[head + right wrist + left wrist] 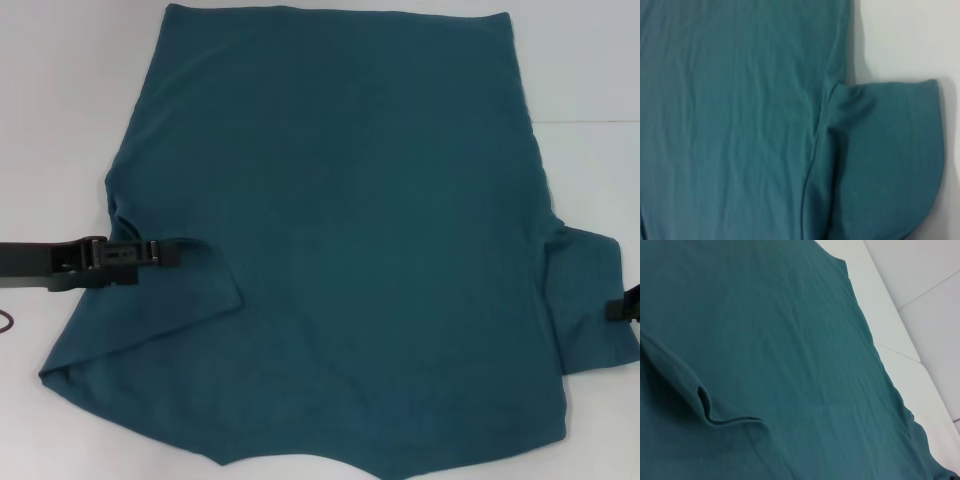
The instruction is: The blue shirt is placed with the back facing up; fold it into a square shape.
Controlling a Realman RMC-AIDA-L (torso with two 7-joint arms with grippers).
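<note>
Blue shirt: a large dark teal-blue soft cotton short-sleeved shirt (350, 230) is being shown spread flat with a plain side up on the white desk (60, 100), covering most of it.
Left sleeve: the sleeve on the robot's left (150, 310) is being shown folded inward over the shirt body, its edge forming a raised crease (705, 405) in the left wrist view.
Right sleeve: the sleeve on the robot's right (590, 310) is being shown lying flat outward from the shirt body, its rounded hem (935, 165) resting on the desk.
Left gripper: the black left gripper (185, 250) is being held at the shirt's left edge, with its tips over the folded sleeve; whether cloth is pinched between the fingers cannot be told.
Right gripper: only a small black part of the right gripper (628, 305) is being shown at the outer edge of the right sleeve; its opening cannot be told.
</note>
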